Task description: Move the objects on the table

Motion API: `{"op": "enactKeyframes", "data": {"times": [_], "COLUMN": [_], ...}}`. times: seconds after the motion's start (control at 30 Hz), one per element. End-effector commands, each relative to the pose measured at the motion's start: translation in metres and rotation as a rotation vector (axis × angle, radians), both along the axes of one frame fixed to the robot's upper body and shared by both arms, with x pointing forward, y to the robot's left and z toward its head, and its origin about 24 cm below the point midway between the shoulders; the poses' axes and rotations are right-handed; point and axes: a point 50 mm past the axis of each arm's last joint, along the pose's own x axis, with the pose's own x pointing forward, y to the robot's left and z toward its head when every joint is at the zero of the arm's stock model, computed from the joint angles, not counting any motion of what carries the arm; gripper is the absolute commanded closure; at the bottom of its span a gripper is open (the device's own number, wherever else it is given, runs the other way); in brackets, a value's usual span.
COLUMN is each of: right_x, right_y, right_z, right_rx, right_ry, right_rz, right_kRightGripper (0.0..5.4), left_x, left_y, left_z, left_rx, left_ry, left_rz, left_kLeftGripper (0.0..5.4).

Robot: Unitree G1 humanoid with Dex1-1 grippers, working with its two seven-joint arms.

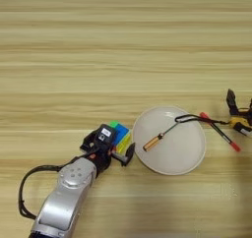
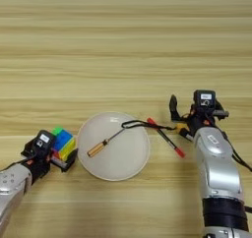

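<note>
Left gripper (image 1: pixel 119 144) at the 8 o'clock side of the wide light-wood table (image 1: pixel 123 45), fingers open beside the small multicoloured puzzle cube (image 1: pixel 121 134). Just right: round off-white plate (image 1: pixel 189 156) carrying the wooden-handled screwdriver and part of the tape measure's black cord. Red pen (image 2: pixel 166 137) at the plate's 3 o'clock. Right gripper (image 2: pixel 183 120) over the yellow tape measure (image 2: pixel 182 129); open, holding nothing.
</note>
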Motion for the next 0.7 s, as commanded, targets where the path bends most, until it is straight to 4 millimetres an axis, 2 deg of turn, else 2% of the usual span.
{"op": "enactKeyframes", "data": {"times": [0.03,0.4,0.7], "right_x": [0.001,-0.003,-0.005], "right_y": [0.003,0.011,0.015], "right_z": [0.006,0.010,0.009], "right_rx": [0.018,0.041,0.046], "right_ry": [-0.051,-0.111,-0.131], "right_rz": [-0.004,0.017,0.027], "right_kRightGripper": [0.00,0.00,0.00], "left_x": [0.004,0.006,0.007], "left_y": [0.003,0.007,0.008], "left_z": [-0.003,-0.007,-0.006], "left_rx": [0.047,0.078,0.083], "left_ry": [-0.004,-0.020,-0.045], "left_rz": [0.007,0.018,0.019], "left_kLeftGripper": [0.03,0.03,0.93]}}
